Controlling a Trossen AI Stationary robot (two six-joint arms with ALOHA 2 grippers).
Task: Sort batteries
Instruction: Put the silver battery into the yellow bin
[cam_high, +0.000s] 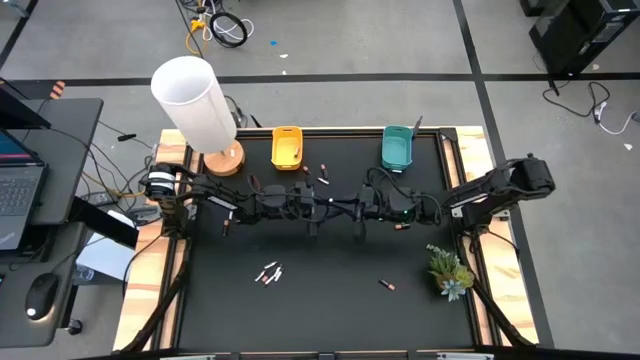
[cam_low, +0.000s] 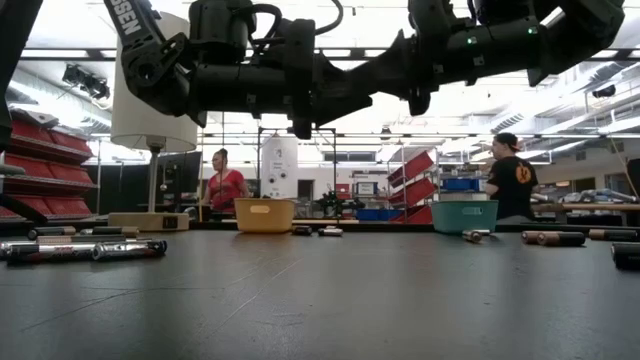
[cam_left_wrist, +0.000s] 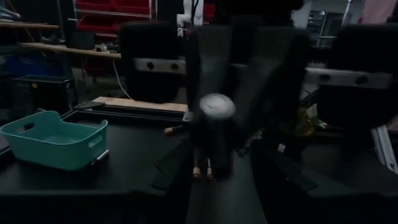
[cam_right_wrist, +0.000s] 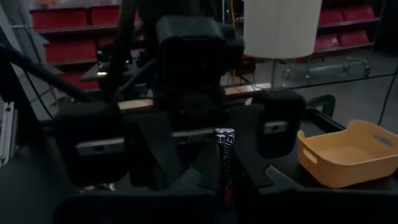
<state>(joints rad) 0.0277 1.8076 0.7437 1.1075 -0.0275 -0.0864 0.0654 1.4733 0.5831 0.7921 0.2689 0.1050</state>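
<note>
Now my left gripper (cam_high: 312, 210) and right gripper (cam_high: 360, 212) meet at centre frame: the right is clamped on a dark battery (cam_right_wrist: 224, 165), the left's fingers spread around it.

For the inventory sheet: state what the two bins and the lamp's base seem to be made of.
Yellow bin and teal bin: probably moulded plastic, going by the even matte colour, rounded rims and cut-out handles. Lamp base: looks like pale wood, a light tan disc, though the grain is too small to confirm.
</note>
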